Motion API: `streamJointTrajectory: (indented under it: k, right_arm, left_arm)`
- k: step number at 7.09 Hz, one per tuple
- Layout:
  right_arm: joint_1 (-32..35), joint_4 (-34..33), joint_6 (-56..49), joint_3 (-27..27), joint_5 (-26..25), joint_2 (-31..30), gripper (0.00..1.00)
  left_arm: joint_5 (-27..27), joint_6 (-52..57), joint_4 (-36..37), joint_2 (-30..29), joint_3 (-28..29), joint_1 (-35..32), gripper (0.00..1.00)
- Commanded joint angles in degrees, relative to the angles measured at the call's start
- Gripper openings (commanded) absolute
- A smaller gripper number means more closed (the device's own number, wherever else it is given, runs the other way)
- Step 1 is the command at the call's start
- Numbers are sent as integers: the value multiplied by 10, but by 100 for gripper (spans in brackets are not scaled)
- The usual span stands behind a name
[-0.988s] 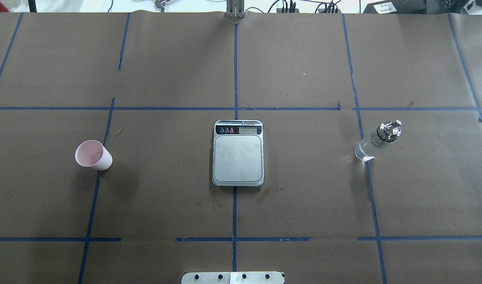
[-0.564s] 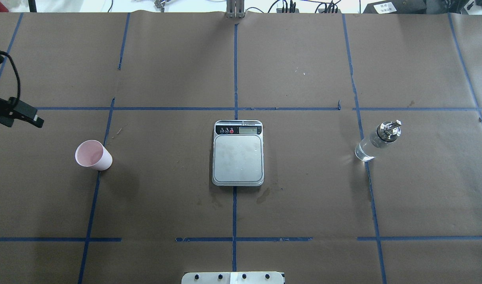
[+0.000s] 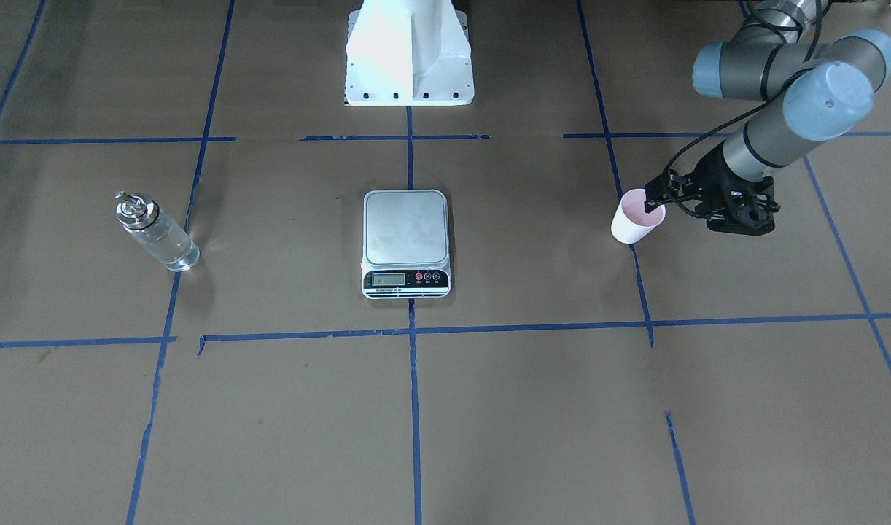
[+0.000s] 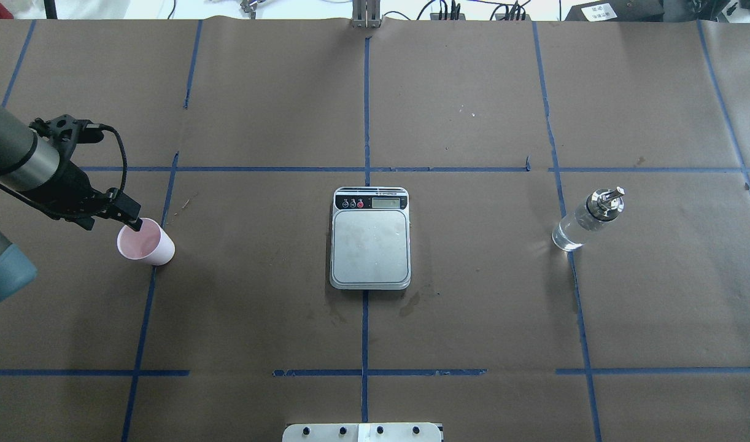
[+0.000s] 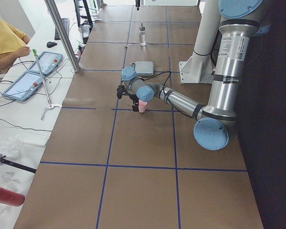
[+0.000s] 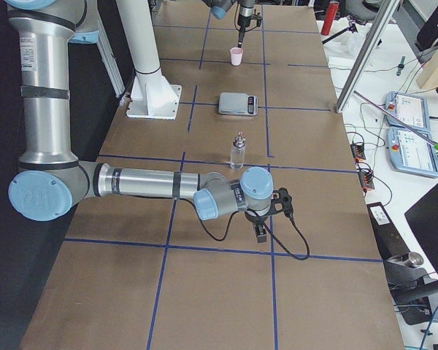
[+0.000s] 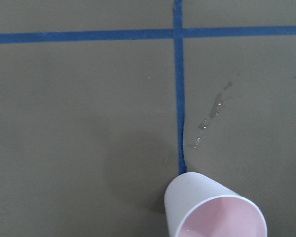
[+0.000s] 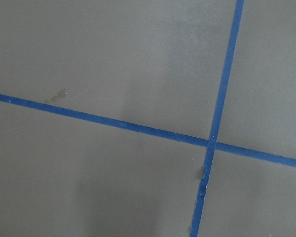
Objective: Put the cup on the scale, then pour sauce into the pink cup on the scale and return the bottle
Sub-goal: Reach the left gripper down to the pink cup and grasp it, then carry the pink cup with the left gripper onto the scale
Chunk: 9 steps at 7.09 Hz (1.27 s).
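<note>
The pink cup (image 4: 146, 242) (image 3: 637, 216) stands upright on the brown paper at the robot's left, and fills the bottom edge of the left wrist view (image 7: 214, 210). My left gripper (image 4: 132, 222) (image 3: 655, 197) hovers at the cup's rim. Its fingers are wide open. The scale (image 4: 370, 239) (image 3: 405, 230) lies in the middle with a bare plate. The glass bottle (image 4: 587, 221) (image 3: 155, 233) holding clear sauce stands at the right. My right gripper (image 6: 260, 235) hangs low over the paper, short of the bottle (image 6: 238, 152); its state cannot be told.
The white robot base (image 3: 407, 51) sits in front of the scale. Damp stains (image 4: 412, 304) mark the paper in front of the scale, and droplets (image 7: 207, 126) lie beside the cup. A person (image 5: 5, 40) sits at a side bench with tablets.
My left arm has come in from the left edge and swung right and down to the cup's rim. Cup, scale and bottle have stayed put.
</note>
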Motion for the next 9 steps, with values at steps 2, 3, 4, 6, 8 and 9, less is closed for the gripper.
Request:
streamJointTrajectory:
  k: [2, 3, 4, 6, 8, 9]
  right_arm:
    - [0, -1, 0, 1, 0, 0, 100]
    - [0, 0, 0, 2, 0, 0, 100]
    - [0, 0, 0, 3, 0, 0, 100]
    - [0, 0, 0, 3, 1, 0, 100]
    - [0, 0, 0, 3, 32, 0, 100]
    - [0, 14, 1, 1, 34, -3, 100]
  left_arm:
    - [6, -2, 0, -11, 18, 13, 68]
    - [6, -2, 1, -11, 19, 15, 31]
    - [7, -2, 1, -11, 25, 20, 0]
    - [5, -23, 23, -29, 11, 18, 0]
    - [10, -142, 128, -150, -6, 20, 0]
    - [35, -221, 144, -207, -5, 55, 0]
